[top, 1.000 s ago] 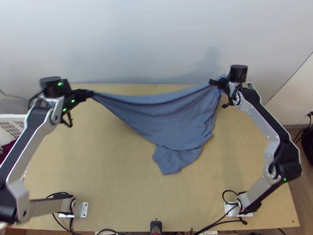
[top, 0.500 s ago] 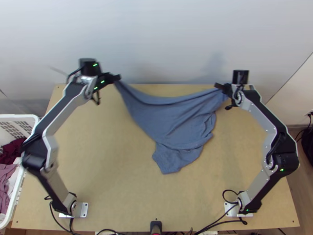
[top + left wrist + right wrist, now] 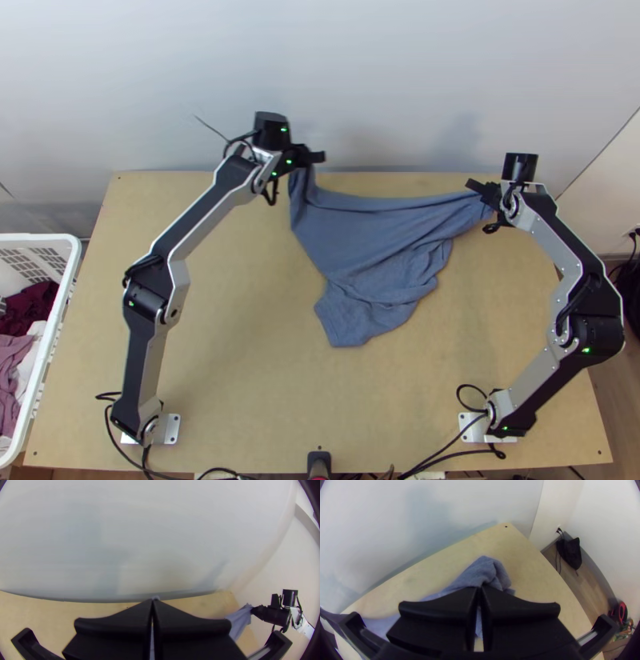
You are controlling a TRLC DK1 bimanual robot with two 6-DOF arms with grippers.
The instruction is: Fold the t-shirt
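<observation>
The blue t-shirt (image 3: 368, 248) hangs between both grippers in the top view, its lower part bunched on the table. My left gripper (image 3: 314, 157), near the table's back edge, is shut on one upper corner. At the back right my right gripper (image 3: 480, 190) is shut on the other upper end. In the left wrist view the left gripper (image 3: 152, 606) has its fingers together, with a bit of cloth at the tips. Cloth of the t-shirt (image 3: 483, 570) bulges past the closed right gripper (image 3: 480, 591) in the right wrist view.
A white basket (image 3: 58, 320) with dark red, pink and white clothes stands left of the table (image 3: 224, 352). A pale wall rises behind the table's back edge. Cables lie along the near edge. A black bag (image 3: 570, 551) is on the floor to the right.
My left gripper has moved far to the right with its corner of the t-shirt, and the cloth's span has narrowed. The right gripper has shifted slightly right and nearer, still holding its end.
</observation>
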